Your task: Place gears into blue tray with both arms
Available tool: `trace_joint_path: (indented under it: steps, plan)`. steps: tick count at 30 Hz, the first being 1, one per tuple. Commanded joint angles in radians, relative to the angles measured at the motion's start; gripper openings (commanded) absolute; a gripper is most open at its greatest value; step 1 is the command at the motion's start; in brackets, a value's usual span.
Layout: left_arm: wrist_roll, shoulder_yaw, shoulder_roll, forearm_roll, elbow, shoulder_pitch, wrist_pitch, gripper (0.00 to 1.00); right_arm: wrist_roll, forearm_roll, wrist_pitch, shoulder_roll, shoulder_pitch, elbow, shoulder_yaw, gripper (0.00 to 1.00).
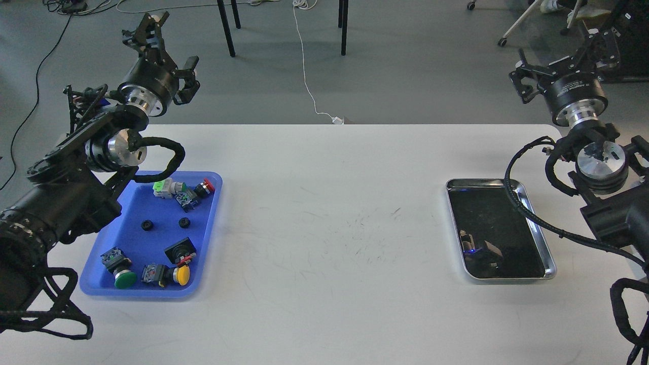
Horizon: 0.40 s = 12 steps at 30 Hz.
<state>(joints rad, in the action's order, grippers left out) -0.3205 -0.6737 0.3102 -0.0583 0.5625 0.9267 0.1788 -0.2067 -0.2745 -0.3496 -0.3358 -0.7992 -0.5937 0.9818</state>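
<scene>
You can count both gears as delivered: one gear (pixel 147 225) and the other gear (pixel 184 222) lie side by side, a little apart, on the bare middle of the blue tray (pixel 215 203), which sits near the left edge of the white table (pixel 324 213). Judging from that, nothing looks left to place.

Your left gripper (pixel 170 56) is raised beyond the table's far-left corner, fingers spread and holding nothing. Your right gripper (pixel 530 76) is lifted past the far-right corner; its fingers look parted and empty, though the dark background makes that less sure.

Around the gears in the blue tray you have push-button switches: a green-capped one (pixel 121 271) and a yellow-capped one (pixel 167 274) along the near rim, a red-capped one (pixel 204 188) at the far corner. The steel tray (pixel 550 266) by the right edge holds only reflections. Nothing blocks either arm.
</scene>
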Motion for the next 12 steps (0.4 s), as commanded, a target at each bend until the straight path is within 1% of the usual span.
trace_joint_path:
  steps: [1,5,12]
  plan:
    - [0.003,-0.056,-0.017,0.102,-0.035,-0.006,0.06,0.98,0.004,0.0,-0.002,0.035,0.002,0.041,0.044,1.0]
    - [0.003,-0.067,-0.028,0.179,-0.038,-0.012,0.061,0.98,0.006,0.001,-0.035,0.044,0.005,0.058,0.028,1.0]
    - [-0.003,-0.067,-0.045,0.195,-0.027,-0.022,0.057,0.98,0.007,0.005,-0.046,0.037,0.0,0.041,-0.018,1.0]
